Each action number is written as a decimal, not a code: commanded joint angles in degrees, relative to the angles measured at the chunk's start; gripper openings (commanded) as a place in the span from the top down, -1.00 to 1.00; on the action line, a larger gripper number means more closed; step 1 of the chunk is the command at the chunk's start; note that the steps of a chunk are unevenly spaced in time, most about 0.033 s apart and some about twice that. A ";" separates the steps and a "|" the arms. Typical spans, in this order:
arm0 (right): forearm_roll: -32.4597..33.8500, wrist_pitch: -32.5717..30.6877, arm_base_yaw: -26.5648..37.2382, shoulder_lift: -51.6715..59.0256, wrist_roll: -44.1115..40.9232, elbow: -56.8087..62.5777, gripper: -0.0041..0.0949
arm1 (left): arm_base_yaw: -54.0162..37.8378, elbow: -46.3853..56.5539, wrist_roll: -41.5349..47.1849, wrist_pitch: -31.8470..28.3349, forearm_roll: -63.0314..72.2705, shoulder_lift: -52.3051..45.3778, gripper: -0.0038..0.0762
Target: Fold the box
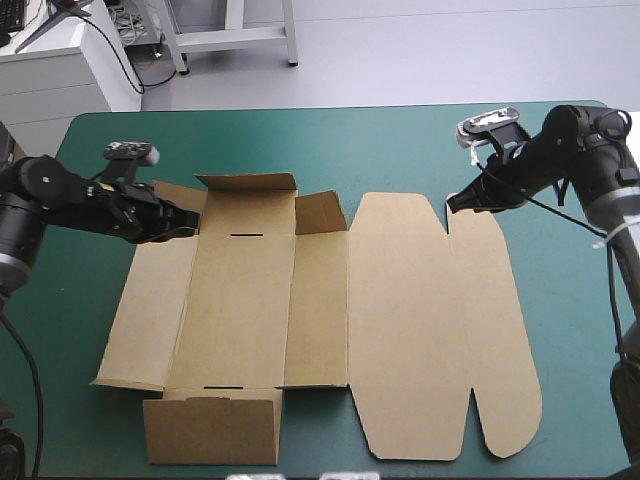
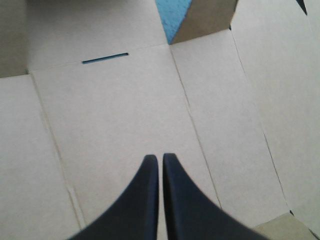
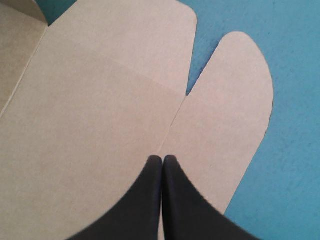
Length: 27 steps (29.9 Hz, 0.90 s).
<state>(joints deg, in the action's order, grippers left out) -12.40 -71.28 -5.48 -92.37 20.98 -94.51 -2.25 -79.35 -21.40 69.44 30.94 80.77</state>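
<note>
The brown box (image 1: pixel 400 330) lies mostly flat in the middle of the table. Its far end wall (image 1: pixel 245 185) and near end flap (image 1: pixel 210 430) stand raised, and the lid with rounded tabs lies flat on the right. My left gripper (image 1: pixel 190 222) is shut, well above the far left part of the sheet. In the left wrist view its tips (image 2: pixel 160 158) hover over a panel (image 2: pixel 125 110), short of a slot (image 2: pixel 105 58). My right gripper (image 1: pixel 453 206) is shut at the lid's far edge. Its tips (image 3: pixel 162 159) sit over the crease beside a rounded tab (image 3: pixel 230 100).
Teal-green cover (image 1: pixel 400 140) shows beyond the box's far edge and in a strip right of the lid (image 3: pixel 295 125). A small corner flap (image 1: pixel 320 212) stands up between the base and the lid. The near flap reaches close to the table's front edge.
</note>
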 commanded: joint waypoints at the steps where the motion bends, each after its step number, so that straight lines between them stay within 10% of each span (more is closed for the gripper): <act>1: -0.36 -0.38 0.38 6.76 0.88 3.40 0.95 | -8.17 -1.86 -3.13 4.44 6.49 -1.78 0.87; 21: -1.46 3.94 0.38 38.52 -0.60 26.46 0.95 | -32.42 -0.89 0.24 1.35 5.99 -1.53 0.84; 27: -2.56 4.98 0.38 44.46 0.50 30.08 0.95 | -32.29 -0.04 0.24 4.91 4.18 -1.24 -0.04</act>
<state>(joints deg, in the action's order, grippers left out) -13.35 -69.92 -5.48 -50.12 20.80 -64.37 -34.56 -78.16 -21.69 70.81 32.83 81.01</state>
